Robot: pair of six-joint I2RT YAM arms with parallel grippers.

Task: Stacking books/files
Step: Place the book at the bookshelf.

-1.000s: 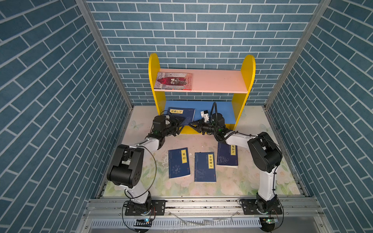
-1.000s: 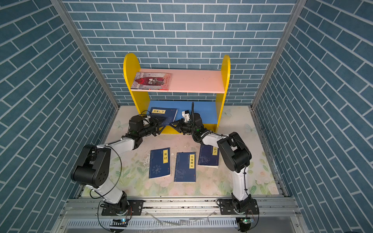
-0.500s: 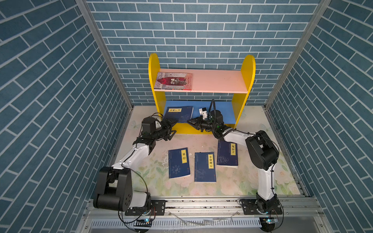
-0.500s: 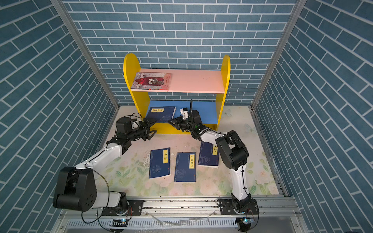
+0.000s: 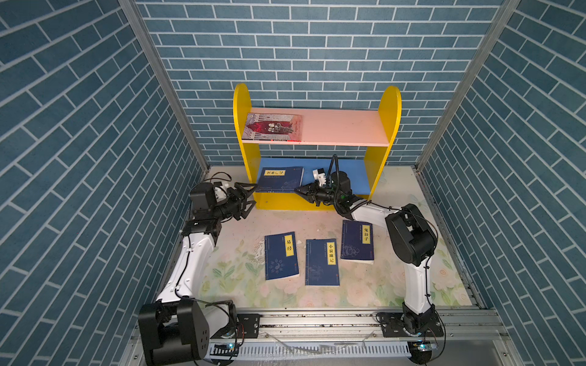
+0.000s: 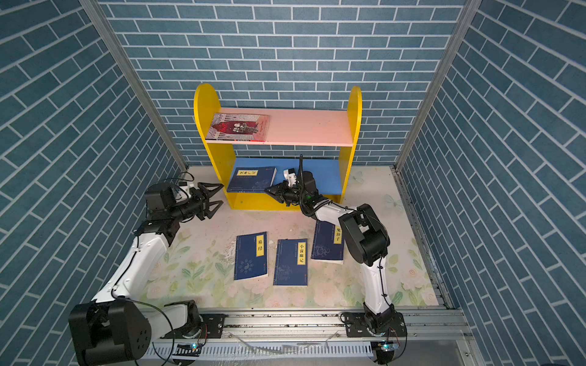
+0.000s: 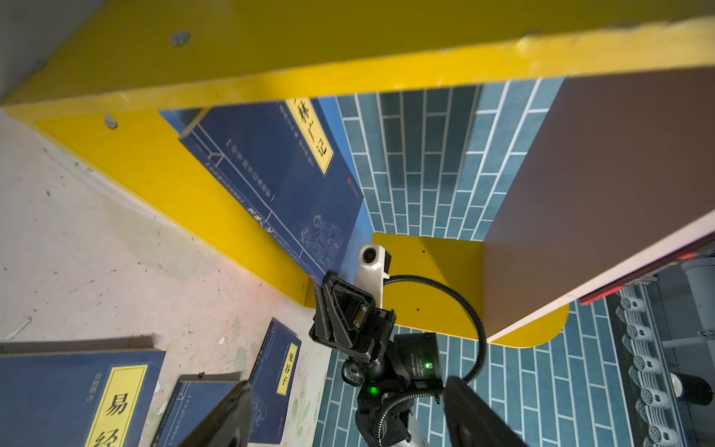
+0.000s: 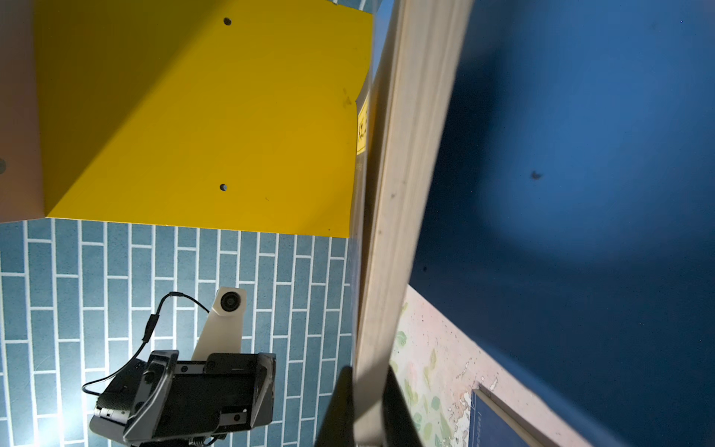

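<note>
Blue brick walls [image 5: 310, 47] enclose a floral counter [image 5: 364, 291] carrying a yellow bookshelf [image 5: 342, 128], the illustrated book [image 5: 274, 127] on its pink top board. Three navy books [image 5: 322, 262] lie on the counter; a fourth navy book [image 5: 280, 179] rests on the lower board, its edge clamped by the right end effector [image 5: 299, 190], while the left end effector [image 5: 252, 194] gapes empty nearby

Three navy books [image 5: 322, 261] flat; fourth book [image 5: 280, 179], illustrated book [image 5: 274, 126] shelved

Walls [image 5: 310, 47]: blue brick pattern, round me from 9 to 3 o'clock.
Desk [image 5: 364, 294]: pale floral surface, evenly lit.
Shelf [image 5: 342, 126]: my 12 o'clock; yellow sides, pink top, blue base.
</note>
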